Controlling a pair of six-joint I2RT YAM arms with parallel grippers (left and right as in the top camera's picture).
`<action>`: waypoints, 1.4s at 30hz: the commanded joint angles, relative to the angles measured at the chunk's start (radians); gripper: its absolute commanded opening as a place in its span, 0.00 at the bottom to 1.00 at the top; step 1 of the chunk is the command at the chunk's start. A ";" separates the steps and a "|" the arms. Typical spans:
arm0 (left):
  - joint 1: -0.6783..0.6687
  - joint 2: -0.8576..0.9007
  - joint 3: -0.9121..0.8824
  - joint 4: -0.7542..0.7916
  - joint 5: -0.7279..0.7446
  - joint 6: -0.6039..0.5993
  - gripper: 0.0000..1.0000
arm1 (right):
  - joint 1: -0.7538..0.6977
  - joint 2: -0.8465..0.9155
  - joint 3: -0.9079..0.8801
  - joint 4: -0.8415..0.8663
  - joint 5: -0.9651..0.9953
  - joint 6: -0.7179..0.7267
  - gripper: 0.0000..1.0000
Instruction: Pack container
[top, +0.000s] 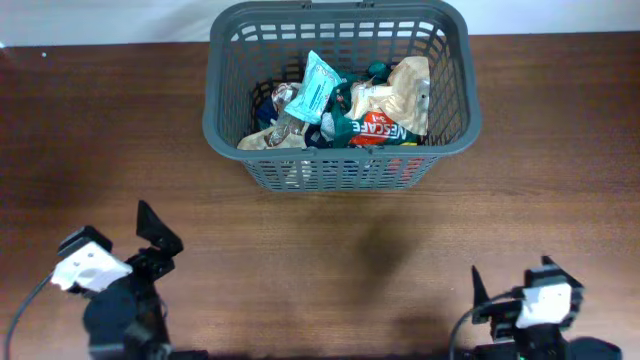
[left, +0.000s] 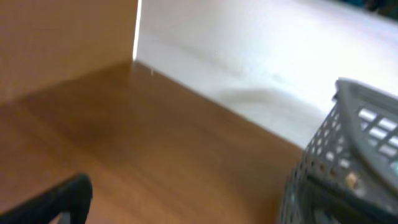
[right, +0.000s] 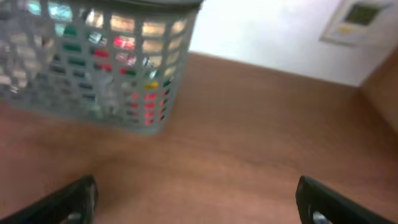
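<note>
On the brown wooden desk (top: 100, 150), the large dark grey plastic basket with slotted lattice sides (top: 330, 172) stands upright on its flat base at the far centre, well apart from both arms. Its opening faces straight up. In the overhead view its long axis runs left to right across the desk, with the long front wall facing the arms.

We judge the container to be stiff and light for its size, with only a modest load. The solid rim is the best place to take hold, preferably at the two short ends, one end effector to each. The slots below the rim should give the fingers purchase. A smooth rim may slip under a shallow pinch.

Inside lie soft, crinkly packets, among them a light blue sachet (top: 318, 85), a beige pouch (top: 405, 90) and a red and green sachet (top: 378, 130). We expect these to deform readily and to weigh little.

The left end effector (top: 158, 232) sits at the near left. Its fingers appear spread and hold nothing, and its wrist view shows both fingers. The right end effector (right: 196, 199) sits at the near right, spread wide and empty.
</note>
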 joint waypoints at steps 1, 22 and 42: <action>-0.004 -0.003 -0.102 0.094 -0.050 -0.029 0.99 | 0.005 0.000 -0.056 0.010 -0.075 -0.039 0.99; -0.004 -0.003 -0.235 0.237 -0.092 -0.028 0.99 | 0.005 0.000 -0.127 0.009 -0.074 -0.039 0.99; -0.004 -0.003 -0.235 0.237 -0.092 -0.028 0.99 | 0.005 -0.006 -0.270 0.033 0.229 -0.039 0.99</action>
